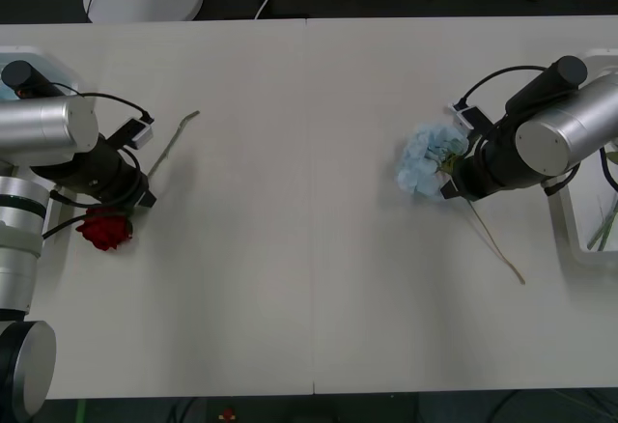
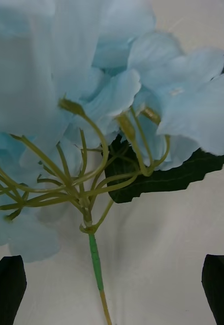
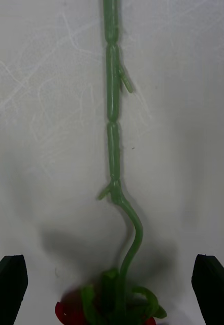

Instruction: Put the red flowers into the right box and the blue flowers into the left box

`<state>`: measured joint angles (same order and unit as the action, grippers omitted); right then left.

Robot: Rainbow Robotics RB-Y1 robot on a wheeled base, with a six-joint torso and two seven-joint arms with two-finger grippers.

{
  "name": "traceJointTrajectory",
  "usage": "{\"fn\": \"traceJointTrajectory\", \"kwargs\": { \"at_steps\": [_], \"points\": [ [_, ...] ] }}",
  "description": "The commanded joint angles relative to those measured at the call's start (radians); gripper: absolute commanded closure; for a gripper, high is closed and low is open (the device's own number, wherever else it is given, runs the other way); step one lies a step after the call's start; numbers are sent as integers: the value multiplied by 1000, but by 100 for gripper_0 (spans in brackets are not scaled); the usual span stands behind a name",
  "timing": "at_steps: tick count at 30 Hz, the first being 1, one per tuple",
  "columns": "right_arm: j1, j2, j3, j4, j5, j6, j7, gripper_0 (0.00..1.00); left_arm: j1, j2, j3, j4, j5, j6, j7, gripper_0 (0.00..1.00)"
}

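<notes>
Pale-blue petals of the blue flower [image 2: 91,91] fill the space just ahead of the right gripper [image 2: 112,289], whose black fingers [image 2: 7,287] stand wide apart either side of its stem on the table [image 1: 309,201]. At the table's left side, the left gripper [image 3: 112,287] spreads wide over the red flower [image 1: 104,229], stem running away between its fingers. Beside the right arm sits the right box [image 1: 570,225].

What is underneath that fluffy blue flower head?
Under the blue flower sit thin green stalks, a dark leaf and bare white table. The petals cover the table beneath them.
</notes>
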<state>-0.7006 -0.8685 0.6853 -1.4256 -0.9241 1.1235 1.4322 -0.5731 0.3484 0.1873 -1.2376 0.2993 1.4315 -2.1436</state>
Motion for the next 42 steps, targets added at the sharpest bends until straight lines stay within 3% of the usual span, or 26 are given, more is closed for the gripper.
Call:
{"fn": "traceJointTrajectory", "kwargs": {
  "at_steps": [1, 4, 9, 13, 14, 16, 18, 19, 20, 22, 26, 33, 37, 42],
  "points": [
    [1, 16, 40, 25, 19, -30, -7, 0, -51, -14, 4, 32, -11, -54, 82, 7],
    [1, 16, 62, 37, 19, -47, -9, 0, -51, -14, -12, 53, -12, -77, 83, 16],
    [1, 19, 80, 51, 24, -50, -9, 0, -45, -14, -28, 67, -16, -103, 90, 18],
    [1, 23, 88, 59, 22, -51, -10, 0, -42, -14, -39, 72, -16, -112, 91, 38],
    [1, 23, 88, 59, 22, -51, -10, 2, -42, -14, -40, 72, -16, -114, 93, 51],
    [1, 25, 88, 59, 22, -51, -12, 41, -42, -14, -45, 73, -19, -114, 93, 74],
    [1, 25, 88, 59, 24, -51, -13, 62, -42, -14, -45, 73, -19, -114, 94, 88],
    [1, 26, 88, 60, 25, -51, -13, 70, -42, -14, -46, 73, -20, -115, 94, 97],
    [1, 28, 88, 62, 25, -51, -15, 74, -41, -14, -46, 72, -20, -114, 94, 99],
    [1, 36, 88, 74, 22, -57, -15, 86, -34, -14, -48, 72, -22, -120, 93, 100],
    [1, 37, 88, 85, 21, -70, -15, 98, -21, -14, -57, 72, -8, -140, 97, 100],
    [-4, 28, 77, 85, 2, -79, -10, 100, -21, -3, -37, -36, 66, -17, 182, 100],
    [-7, 14, -20, 73, -99, -60, 40, 100, -21, 1, -37, -171, 162, 129, 350, 100],
    [-11, -3, -164, 17, -263, 64, 105, 100, -22, 0, -49, -335, 284, 237, 671, 100]
  ]
}}
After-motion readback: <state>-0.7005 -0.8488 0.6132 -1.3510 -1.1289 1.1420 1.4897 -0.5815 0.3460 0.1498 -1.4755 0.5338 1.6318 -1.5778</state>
